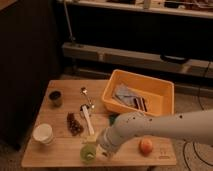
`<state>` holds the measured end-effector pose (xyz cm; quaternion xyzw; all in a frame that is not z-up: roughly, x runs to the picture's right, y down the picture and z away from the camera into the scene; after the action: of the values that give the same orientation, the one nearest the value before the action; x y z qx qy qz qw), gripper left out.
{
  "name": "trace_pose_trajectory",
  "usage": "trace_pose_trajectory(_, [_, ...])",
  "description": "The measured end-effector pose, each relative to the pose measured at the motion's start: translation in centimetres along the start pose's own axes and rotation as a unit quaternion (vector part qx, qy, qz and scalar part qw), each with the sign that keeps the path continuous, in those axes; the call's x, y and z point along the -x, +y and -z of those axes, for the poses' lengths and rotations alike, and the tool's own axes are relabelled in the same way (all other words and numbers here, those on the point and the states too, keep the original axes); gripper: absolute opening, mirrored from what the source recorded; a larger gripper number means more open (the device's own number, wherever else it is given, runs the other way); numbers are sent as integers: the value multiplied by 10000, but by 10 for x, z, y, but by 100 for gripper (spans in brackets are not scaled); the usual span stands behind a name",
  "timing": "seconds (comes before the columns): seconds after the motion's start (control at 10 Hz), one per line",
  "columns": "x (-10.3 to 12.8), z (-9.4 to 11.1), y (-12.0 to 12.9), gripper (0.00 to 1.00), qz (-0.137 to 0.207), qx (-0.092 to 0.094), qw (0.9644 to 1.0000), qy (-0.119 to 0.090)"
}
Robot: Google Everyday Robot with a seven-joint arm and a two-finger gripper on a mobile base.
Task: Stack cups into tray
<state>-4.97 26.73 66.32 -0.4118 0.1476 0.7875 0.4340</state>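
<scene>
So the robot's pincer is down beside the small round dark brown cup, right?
No: the camera view shows the pincer in the air near the small round translucent light green cup; the dark brown cup stands apart at the far corner.

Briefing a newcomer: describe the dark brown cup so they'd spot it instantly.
On the wooden table, the large orange-yellow plastic tray fills the far right. The small dark brown cup sits at the far left corner, much darker than the front-edge white cup and the translucent green cup beside the tool.
</scene>
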Motion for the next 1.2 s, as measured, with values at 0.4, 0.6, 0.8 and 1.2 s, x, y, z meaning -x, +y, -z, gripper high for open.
trace_pose_trajectory(0.4, [60, 21, 45, 80, 128, -335, 9990, -271])
trace_pose_trajectory(0.6, [77, 16, 63, 80, 117, -390, 9986, -323])
trace_pose_trajectory(0.8, [83, 17, 63, 80, 53, -395, 9986, -338])
trace_pose_trajectory(1.2, [82, 16, 63, 80, 60, -394, 9986, -334])
